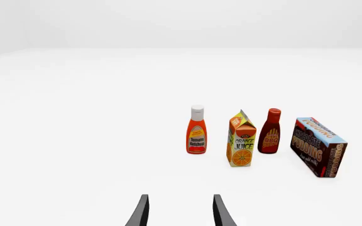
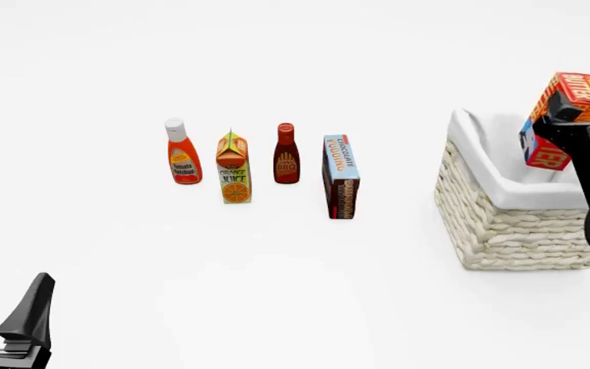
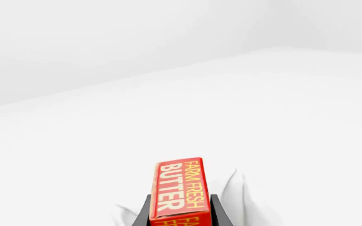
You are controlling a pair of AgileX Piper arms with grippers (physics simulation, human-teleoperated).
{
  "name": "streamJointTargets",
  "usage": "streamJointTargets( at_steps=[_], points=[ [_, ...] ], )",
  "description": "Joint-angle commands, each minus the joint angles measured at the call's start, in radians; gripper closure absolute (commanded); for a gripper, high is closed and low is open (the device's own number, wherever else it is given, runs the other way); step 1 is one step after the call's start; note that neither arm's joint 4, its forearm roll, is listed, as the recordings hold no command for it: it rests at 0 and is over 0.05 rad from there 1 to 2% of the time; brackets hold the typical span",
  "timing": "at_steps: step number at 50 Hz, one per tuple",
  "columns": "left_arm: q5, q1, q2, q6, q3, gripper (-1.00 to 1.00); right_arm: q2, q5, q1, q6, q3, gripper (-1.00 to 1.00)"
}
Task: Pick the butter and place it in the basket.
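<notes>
Left gripper [image 2: 3, 311] low and idle, well short of the basket [image 2: 510, 223], fingers spread on nothing. Off to the basket's left, one row: ketchup bottle [image 2: 181, 152], orange juice carton [image 2: 233, 167], BBQ sauce bottle [image 2: 286, 154], chocolate pudding box [image 2: 341, 176] (nearest the basket, still well apart). Then the right gripper [image 2: 565, 117], pinching the butter [image 2: 559, 115], held tilted in the air above the basket's lined rim, not resting inside.

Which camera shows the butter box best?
The right wrist view: the butter is at the bottom centre, lettering readable, held in the right gripper. The front view shows it small, above the basket. The left wrist view misses it.
</notes>
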Motion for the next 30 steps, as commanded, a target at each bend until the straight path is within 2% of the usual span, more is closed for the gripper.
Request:
streamJointTargets(
  at_steps=[1, 30],
  points=[
    [0.000, 0.000, 0.000, 0.000, 0.000, -1.00, 0.006, -0.014, -0.002, 0.018, -0.020, 1.00],
    [0.000, 0.000, 0.000, 0.000, 0.000, -1.00, 0.071, -0.043, -0.010, -0.006, -0.040, 1.00]
  ],
)
